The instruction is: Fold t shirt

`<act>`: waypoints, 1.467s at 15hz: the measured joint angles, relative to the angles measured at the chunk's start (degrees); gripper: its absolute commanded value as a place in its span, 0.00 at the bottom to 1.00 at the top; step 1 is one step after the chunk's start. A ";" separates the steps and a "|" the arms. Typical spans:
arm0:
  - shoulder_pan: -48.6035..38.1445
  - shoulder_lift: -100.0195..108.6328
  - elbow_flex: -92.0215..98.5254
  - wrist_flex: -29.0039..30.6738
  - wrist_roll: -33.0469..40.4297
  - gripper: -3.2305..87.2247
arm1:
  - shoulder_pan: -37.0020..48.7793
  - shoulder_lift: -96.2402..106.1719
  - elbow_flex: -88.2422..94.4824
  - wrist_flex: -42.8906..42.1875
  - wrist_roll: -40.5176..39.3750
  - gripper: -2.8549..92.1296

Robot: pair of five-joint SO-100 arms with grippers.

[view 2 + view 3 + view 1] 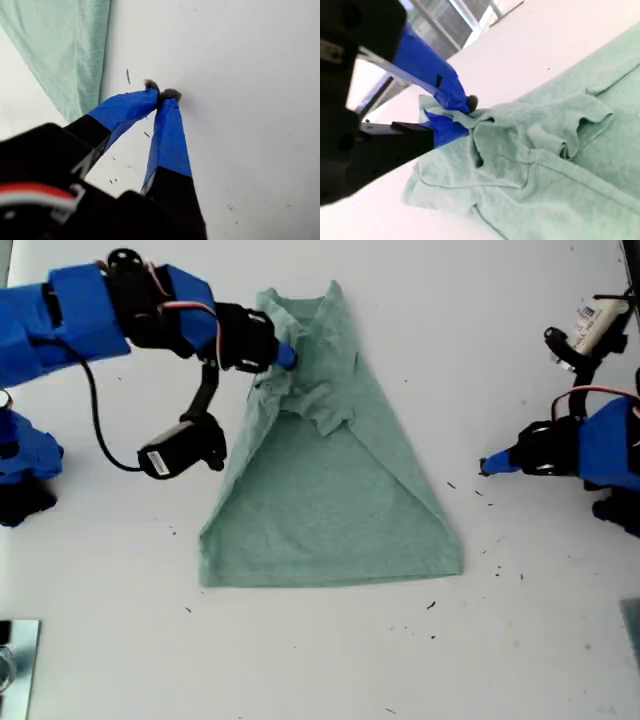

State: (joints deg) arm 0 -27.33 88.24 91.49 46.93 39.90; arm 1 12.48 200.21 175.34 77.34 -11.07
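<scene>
White table point(520, 660) fills the scene, with the t shirt point(335, 510) lying near its middle in the exterior view, both sides already turned inward so the cloth narrows from a wide straight hem to a bunched neck end. My second pincer point(465, 117) is clenched on a fold of the t shirt near that neck end, on the side toward the exterior view's left; the second wrist view shows green cloth pinched between the blue tips. The grip appears placed to carry that edge over the body of the garment, and the crumpled sleeve cloth beside it suggests the fold is only partly laid. My first pincer point(161, 95) rests clear of the cloth at the exterior view's right, tips pressed together on nothing, low over bare table beside the slanting edge, probably parked so as not to snag the fabric. Open surface lies below the hem and on both sides, so there is room to draw the neck end down toward the hem. A dangling black camera point(180, 452) hangs just beside the cloth's edge and could catch.
</scene>
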 measured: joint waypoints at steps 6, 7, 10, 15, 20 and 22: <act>4.22 -30.76 -31.90 16.00 6.94 0.33 | 0.00 0.00 0.00 0.00 0.35 0.05; 4.22 -28.74 -32.43 19.25 6.68 0.30 | 0.00 0.00 0.00 0.00 0.35 0.05; 3.52 -6.77 -24.96 25.66 0.70 0.13 | 0.00 0.00 0.00 0.00 0.35 0.05; -1.49 53.17 45.70 4.31 -9.67 0.03 | 0.00 0.00 0.00 0.00 0.35 0.06; 9.32 100.28 89.91 7.38 -27.25 0.03 | -0.97 0.00 -0.09 -2.90 -1.67 0.06; 10.81 109.51 92.55 9.05 -28.13 0.03 | -2.72 -2.81 -4.39 -2.90 -3.69 0.06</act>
State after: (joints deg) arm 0 -16.52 197.75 184.04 55.99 11.78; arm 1 9.76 197.40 170.95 74.44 -14.77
